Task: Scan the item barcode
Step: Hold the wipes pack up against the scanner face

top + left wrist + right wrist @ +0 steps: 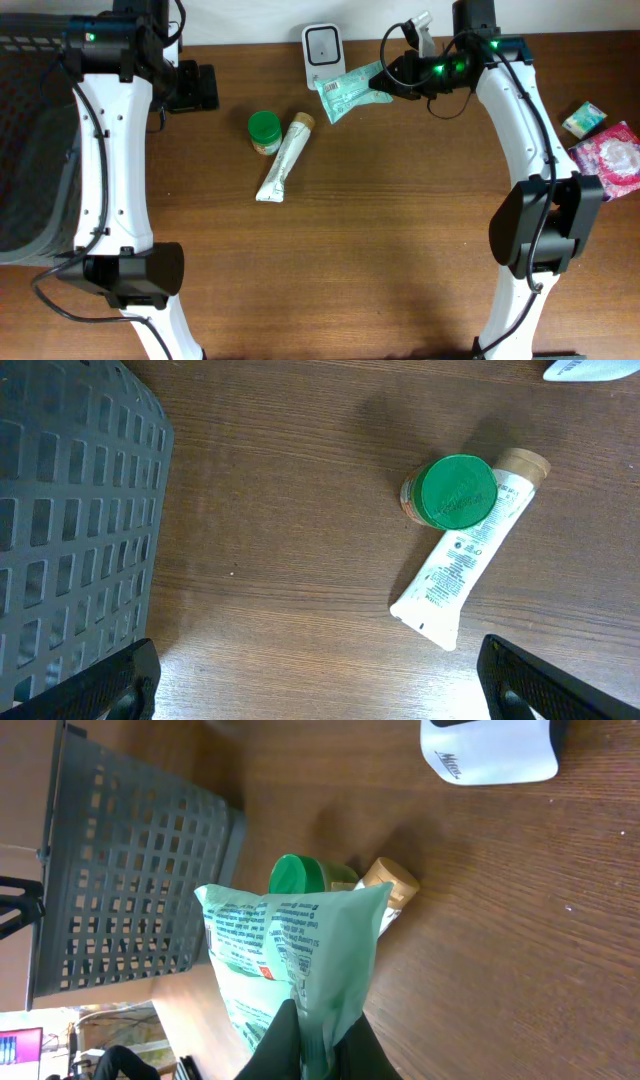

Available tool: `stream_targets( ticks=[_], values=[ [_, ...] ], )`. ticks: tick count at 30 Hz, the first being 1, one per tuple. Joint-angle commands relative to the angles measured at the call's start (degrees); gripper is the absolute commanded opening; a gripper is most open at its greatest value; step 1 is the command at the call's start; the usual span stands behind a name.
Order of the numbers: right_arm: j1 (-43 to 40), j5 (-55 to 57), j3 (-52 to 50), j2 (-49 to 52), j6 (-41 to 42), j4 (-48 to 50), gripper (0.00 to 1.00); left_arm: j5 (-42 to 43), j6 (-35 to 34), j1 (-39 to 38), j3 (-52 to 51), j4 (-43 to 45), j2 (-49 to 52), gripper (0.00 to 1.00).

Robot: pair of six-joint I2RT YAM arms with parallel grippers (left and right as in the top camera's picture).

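**Pouch in the right gripper, beside the scanner**

Left gripper point(320, 660): fingers spread wide, nothing between them, over bare wood between the basket and the jar, well apart from the pouch. Green-and-white printed pouch point(350, 90): pinched at one edge by the right gripper point(385, 75), jaws pressed together on it, the rest of the pouch sticking out leftward from the fingertips. Placed at the far middle of the table, just right of and slightly nearer than the white scanner point(323, 48). From the right wrist, printed face of the pouch toward the camera, with jar and tube showing past its top edge.

Counted, from the left: one dark grey lattice basket point(35, 150) at the left edge; one jar with a green lid point(264, 131); one white tube point(285, 160) with a tan cap, touching the jar on its right side and slanting toward the near left; one scanner; one pouch; two small packets at the right edge, one teal and white point(584, 119), one pink point(612, 157).

Brown wood-grain table point(400, 230). Pale wall along its far edge.
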Motion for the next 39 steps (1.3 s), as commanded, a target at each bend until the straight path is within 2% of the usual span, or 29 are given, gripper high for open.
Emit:
stream_targets(
  ticks=[1,26,30,34,39],
  values=[
    [-0.44,-0.87,1.29,-2.38,0.13,0.22,0.04,-0.24,-0.5,-0.15,-0.11,-0.09,0.15,0.99],
    [2.23,-1.11,1.27,-1.99,-1.33,0.85,0.04,-0.24,-0.5,-0.09,-0.11,-0.07,0.15,0.99],
    [2.21,-1.51,1.27,-1.92,-11.8,2.45,0.04,-0.24,-0.5,-0.09,-0.13,-0.07,0.15,0.99],
    [2.21,-6.25,1.27,-1.92,-13.03,10.51,0.04,-0.26,-0.5,-0.04,-0.13,-0.07,0.15,0.99],
    [2.21,-7.8,1.27,-1.92,-12.98,11.76,0.04,-0.26,-0.5,-0.09,-0.11,-0.09,0.15,0.99]
  ],
)
